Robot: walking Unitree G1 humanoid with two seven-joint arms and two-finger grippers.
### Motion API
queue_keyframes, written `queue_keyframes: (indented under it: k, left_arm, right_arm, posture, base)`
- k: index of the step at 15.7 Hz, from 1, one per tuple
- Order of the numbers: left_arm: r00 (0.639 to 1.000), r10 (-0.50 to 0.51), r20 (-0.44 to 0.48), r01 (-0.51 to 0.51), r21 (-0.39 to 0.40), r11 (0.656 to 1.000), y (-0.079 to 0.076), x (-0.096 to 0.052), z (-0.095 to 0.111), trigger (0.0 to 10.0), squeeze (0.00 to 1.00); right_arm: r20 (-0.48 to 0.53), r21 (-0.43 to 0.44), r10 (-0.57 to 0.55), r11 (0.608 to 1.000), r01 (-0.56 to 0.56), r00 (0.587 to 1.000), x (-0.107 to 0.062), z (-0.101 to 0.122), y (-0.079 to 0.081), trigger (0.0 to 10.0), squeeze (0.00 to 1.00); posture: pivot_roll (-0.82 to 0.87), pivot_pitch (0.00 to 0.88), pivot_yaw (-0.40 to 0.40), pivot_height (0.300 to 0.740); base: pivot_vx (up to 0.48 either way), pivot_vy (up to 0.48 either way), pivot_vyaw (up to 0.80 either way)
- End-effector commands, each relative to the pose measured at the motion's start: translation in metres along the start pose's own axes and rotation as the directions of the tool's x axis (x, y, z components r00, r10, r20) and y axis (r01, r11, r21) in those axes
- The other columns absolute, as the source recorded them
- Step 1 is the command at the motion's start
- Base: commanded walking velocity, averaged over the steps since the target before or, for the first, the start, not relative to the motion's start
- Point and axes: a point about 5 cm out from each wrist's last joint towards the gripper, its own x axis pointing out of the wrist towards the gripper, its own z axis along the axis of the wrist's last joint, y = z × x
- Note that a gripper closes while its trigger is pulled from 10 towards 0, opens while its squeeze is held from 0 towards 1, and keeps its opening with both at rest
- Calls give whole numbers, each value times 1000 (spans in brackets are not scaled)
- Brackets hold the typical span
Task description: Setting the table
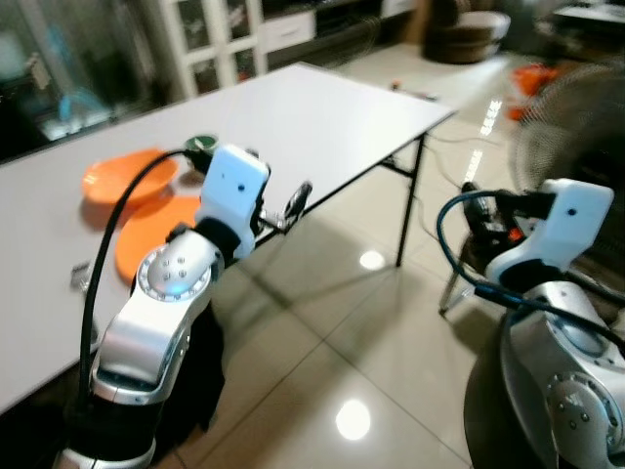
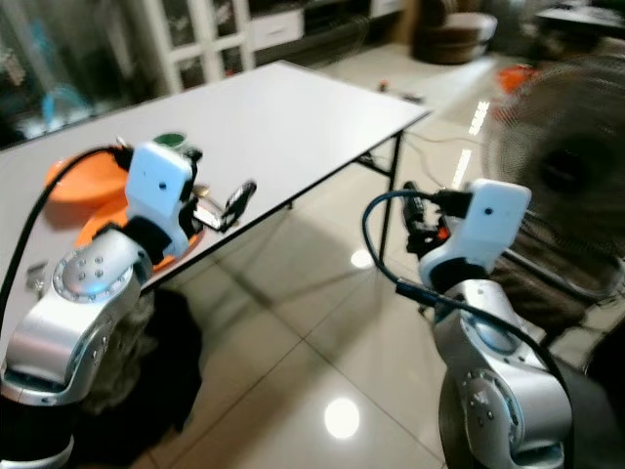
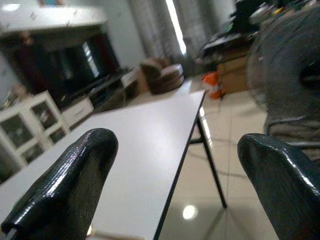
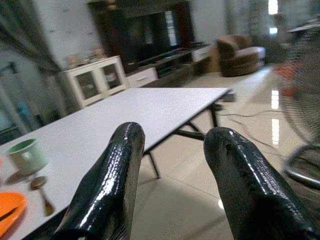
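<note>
**Table partly laid, both grippers held off its near edge**

Table (image 1: 322, 117), long and white, is seen running from the near left toward the far right, on black folding legs over a glossy tiled floor (image 1: 322, 352). At its left end an orange bowl (image 1: 122, 178) is set, with an orange plate (image 1: 146, 234) lying just in front of it, partly hidden behind the left arm. A green cup (image 4: 27, 156) is placed just beyond the plate, and a spoon (image 4: 41, 192) is laid on the tabletop just beside the cup, between it and the plate. A small metallic item (image 1: 80, 277) lies on the table left of the plate; what it is cannot be told.

The left gripper (image 3: 175, 190) is raised at the table's near edge, beside the plate, its black fingers (image 3: 70, 185) spread wide with nothing between them; past them the bare far stretch of the tabletop is seen. The right gripper (image 4: 172, 175) is held over the floor, well apart from the table and to its right, its fingers parted by a narrow gap and empty, pointing back toward the tabletop.

Farther out, a white cabinet (image 1: 220, 39) with glass doors stands behind the table. A standing fan (image 1: 571, 127) is seen at the right, close to the right arm. A brown armchair (image 4: 240, 54) and a dark television unit (image 4: 145, 35) are made out across the room.
</note>
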Motion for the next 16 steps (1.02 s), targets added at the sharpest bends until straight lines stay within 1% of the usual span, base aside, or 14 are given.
queue_keyframes:
  k: [1, 3, 4, 6, 9, 11, 13, 14, 15, 16]
  left_arm:
    - [999, 47, -26, -46, 14, 999, 10, -1, -5, 10000, 0]
    - [999, 50, -18, -49, 19, 999, 11, -1, -4, 10000, 0]
    - [999, 51, 4, -51, 56, 997, 10, 0, -2, 10000, 0]
    - [999, 36, -7, -35, 96, 995, 5, 1, -5, 10000, 0]
    - [998, 60, -12, -59, 89, 994, 7, 2, -8, 10000, 0]
    - [991, 122, -48, -115, 117, 986, 12, 3, -18, 10000, 0]
    - [987, 131, -96, -125, 63, 990, 15, 2, -28, 10000, 0]
    - [987, 124, -106, -125, -4, 992, 16, 1, -33, 10000, 0]
    - [985, 135, -108, -138, -15, 990, 17, 0, -33, 10000, 0]
    - [982, 153, -109, -156, -25, 987, 19, 0, -33, 10000, 0]
  right_arm:
    - [-25, 12, -2, 1000, 2, 1000, 0, -4, 3, 10000, 0]
    - [-36, 12, -10, 1000, 10, 999, 0, -5, 2, 10000, 0]
    - [-41, 11, -17, 1000, 17, 999, 0, -6, 2, 10000, 0]
    - [-45, 4, -24, 1000, 24, 999, 0, -7, 2, 10000, 0]
    - [-50, -4, -22, 1000, 22, 999, 2, -7, 3, 10000, 0]
    - [-109, -1, 0, 1000, 0, 994, 6, -15, 7, 10000, 0]
    - [-146, -45, 25, 998, -32, 989, 10, -25, 11, 10000, 0]
    - [-164, -76, 30, 996, -43, 986, 17, -33, 9, 10000, 0]
    - [-180, -101, 34, 993, -53, 983, 21, -36, 6, 10000, 0]
    - [-209, -107, 42, 992, -66, 977, 24, -42, 4, 10000, 0]
  posture:
    - [-24, 0, 29, 740]
    - [-24, 0, 30, 740]
    - [-23, 0, 28, 740]
    - [-25, 0, 29, 740]
    - [-25, 0, 26, 740]
    - [-28, 0, 28, 740]
    - [-25, 0, 26, 740]
    - [-22, 0, 19, 740]
    - [-21, 0, 16, 740]
    - [-20, 0, 13, 740]
  base:
    - [0, 480, -781]
    - [0, 480, -788]
    - [0, 0, -781]
    - [0, -480, -781]
    - [0, -480, -781]
    - [0, 0, -775]
    - [0, 0, -756]
    - [0, 0, -763]
    - [352, 0, -763]
    - [424, 0, 0]
